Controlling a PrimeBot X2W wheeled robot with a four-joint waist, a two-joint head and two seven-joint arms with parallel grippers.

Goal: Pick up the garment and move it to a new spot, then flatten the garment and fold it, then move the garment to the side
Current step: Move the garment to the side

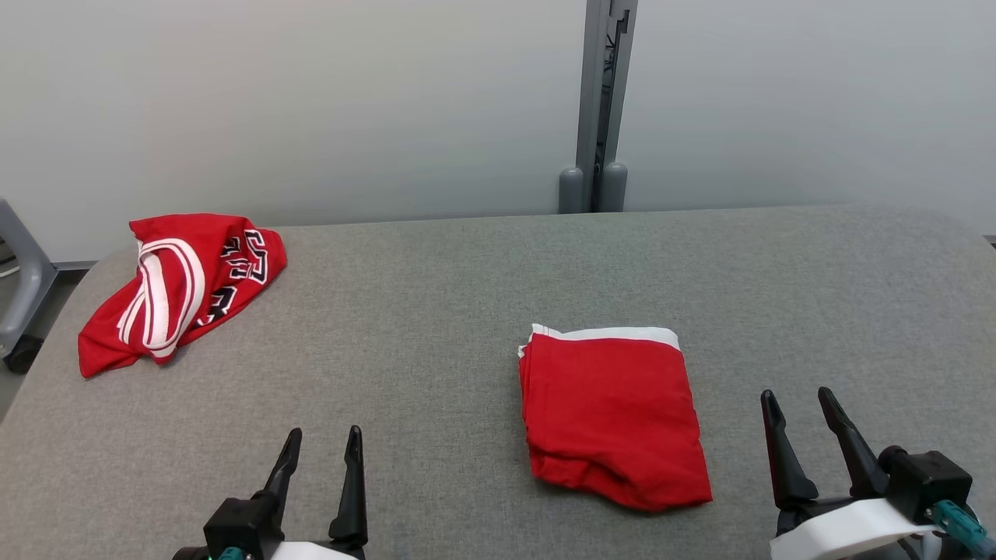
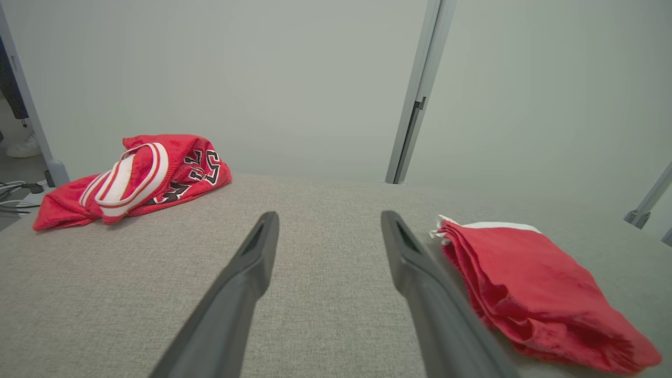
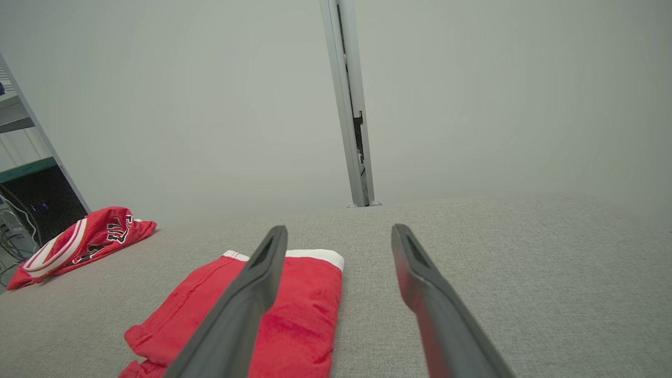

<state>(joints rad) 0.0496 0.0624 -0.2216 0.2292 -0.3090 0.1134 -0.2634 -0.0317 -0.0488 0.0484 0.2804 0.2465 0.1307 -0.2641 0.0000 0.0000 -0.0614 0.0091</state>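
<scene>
Red garments: 2. One folded garment [image 1: 615, 420] at 5 o'clock in the head view; one crumpled jersey [image 1: 183, 288] with white trim at 9 o'clock.
Grippers: 2. Left gripper [image 1: 325, 430] at 7 o'clock, right gripper [image 1: 796, 393] at 4 o'clock.
Dark fingers [image 1: 352, 482]: 4, two per gripper.
Grey fabric-covered table [image 1: 436, 350]: 1.
Grey upright post [image 1: 603, 101]: 1, at 1 o'clock behind the table.
Rounded grey caps [image 1: 570, 190] at the post's foot: 2.
</scene>
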